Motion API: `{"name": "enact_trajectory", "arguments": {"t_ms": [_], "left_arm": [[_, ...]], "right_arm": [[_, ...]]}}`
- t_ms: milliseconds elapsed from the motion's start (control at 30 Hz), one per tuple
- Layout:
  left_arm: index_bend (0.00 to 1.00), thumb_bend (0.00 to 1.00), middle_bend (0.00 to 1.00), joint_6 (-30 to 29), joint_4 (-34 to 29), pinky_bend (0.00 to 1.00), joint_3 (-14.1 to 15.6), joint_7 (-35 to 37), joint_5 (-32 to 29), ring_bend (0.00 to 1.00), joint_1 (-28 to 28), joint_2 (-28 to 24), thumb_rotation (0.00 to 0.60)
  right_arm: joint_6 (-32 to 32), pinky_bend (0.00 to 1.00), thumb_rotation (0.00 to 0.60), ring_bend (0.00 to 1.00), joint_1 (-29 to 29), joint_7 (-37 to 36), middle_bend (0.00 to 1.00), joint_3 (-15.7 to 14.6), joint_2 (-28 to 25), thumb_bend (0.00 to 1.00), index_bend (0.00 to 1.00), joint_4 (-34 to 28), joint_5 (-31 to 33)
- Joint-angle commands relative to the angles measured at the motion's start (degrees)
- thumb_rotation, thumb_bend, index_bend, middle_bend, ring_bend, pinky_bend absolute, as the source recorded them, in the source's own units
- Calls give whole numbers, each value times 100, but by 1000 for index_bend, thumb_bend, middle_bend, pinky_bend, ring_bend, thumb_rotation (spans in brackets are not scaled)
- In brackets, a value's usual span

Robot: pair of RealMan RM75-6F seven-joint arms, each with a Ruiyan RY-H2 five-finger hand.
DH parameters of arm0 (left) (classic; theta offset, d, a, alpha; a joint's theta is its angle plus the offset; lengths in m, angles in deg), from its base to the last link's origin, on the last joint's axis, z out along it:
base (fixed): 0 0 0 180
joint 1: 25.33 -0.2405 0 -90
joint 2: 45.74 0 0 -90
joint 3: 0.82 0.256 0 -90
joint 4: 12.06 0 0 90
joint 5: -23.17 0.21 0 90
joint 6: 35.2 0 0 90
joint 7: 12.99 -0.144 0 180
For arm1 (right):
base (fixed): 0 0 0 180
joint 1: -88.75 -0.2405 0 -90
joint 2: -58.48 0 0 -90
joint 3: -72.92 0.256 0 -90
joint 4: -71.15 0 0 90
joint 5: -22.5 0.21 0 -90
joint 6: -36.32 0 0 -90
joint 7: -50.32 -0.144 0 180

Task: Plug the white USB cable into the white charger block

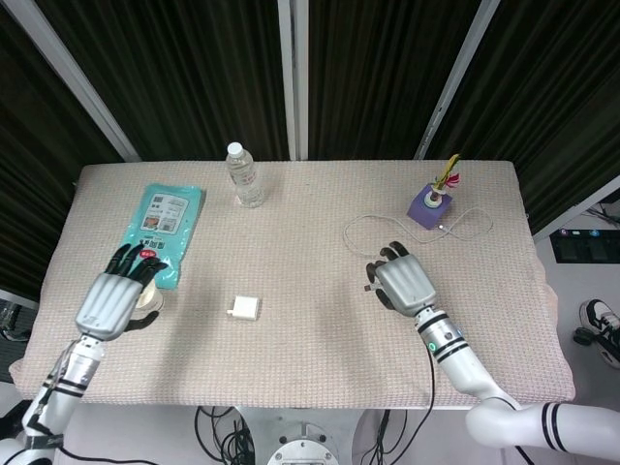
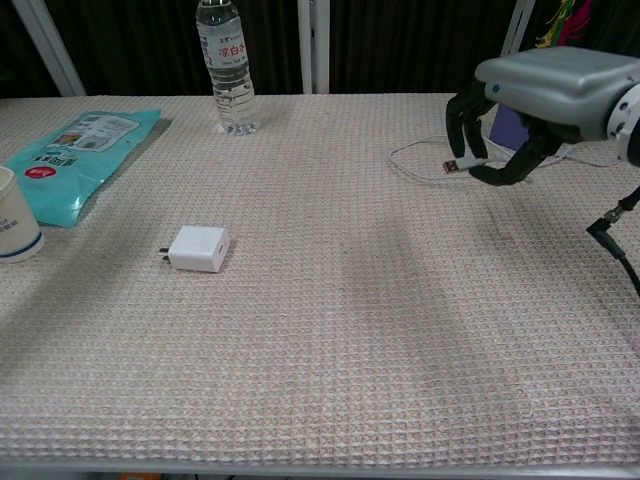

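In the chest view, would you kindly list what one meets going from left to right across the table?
Paper cup → teal packet → white charger block → water bottle → USB plug → right hand.

Head view overhead; chest view lower, angled down.

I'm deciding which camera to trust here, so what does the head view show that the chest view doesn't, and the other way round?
Only the head view shows the left hand hovering over the paper cup, plus the whole white USB cable looping back to the purple block.

Only the chest view shows the USB plug clearly, sticking out of the right hand above the table.

Both show the white charger block, the water bottle, the teal packet and the right hand.
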Motion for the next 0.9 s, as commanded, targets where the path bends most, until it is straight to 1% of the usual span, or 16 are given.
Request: {"name": "enact_trajectory", "arguments": {"t_ms": [33, 100, 200, 300, 400, 500, 600, 767, 900], "left_arm": [[221, 169, 185, 936, 99, 0, -204, -351, -480, 21, 756, 570, 600], [242, 184, 210, 1223, 278, 9, -253, -530, -851, 30, 1003, 911, 600], [286, 238, 261, 1395, 524, 75, -295, -665, -1307, 61, 1236, 1415, 600], [304, 255, 269, 1561, 776, 90, -289, -890, -1777, 70, 1448, 1748, 600], [303, 258, 269, 1538, 988, 94, -249, -1251, -2184, 74, 1612, 2032, 600], [304, 258, 275, 1409, 1071, 96, -165, -1562, -2466, 81, 1697, 2233, 600], [315, 258, 285, 1283, 1110, 96, -64, -1765, -2609, 88, 1744, 2355, 600], [331, 257, 299, 1036, 1187, 99, 65, -1977, -2745, 103, 1768, 2529, 600], [334, 257, 309, 937, 1235, 103, 99, -2032, -2869, 110, 1791, 2625, 600]], "right_arm": [[128, 185, 600, 246, 92, -171, 535, 145, -349, 327, 577, -251, 19], [171, 185, 600, 246, 131, -221, 532, 160, -476, 327, 578, -324, 15], [212, 185, 600, 246, 193, -320, 528, 152, -593, 327, 577, -373, -2], [207, 185, 600, 246, 230, -411, 528, 135, -655, 327, 576, -356, -16], [191, 185, 600, 246, 255, -512, 527, 120, -680, 327, 572, -332, -51], [171, 185, 600, 246, 274, -602, 527, 104, -682, 327, 570, -279, -81], [122, 185, 600, 246, 274, -662, 522, 87, -667, 327, 570, -222, -87], [80, 185, 600, 246, 280, -745, 522, 70, -633, 327, 570, -154, -99], [53, 185, 600, 245, 286, -778, 521, 57, -617, 327, 570, -120, -84]]}}
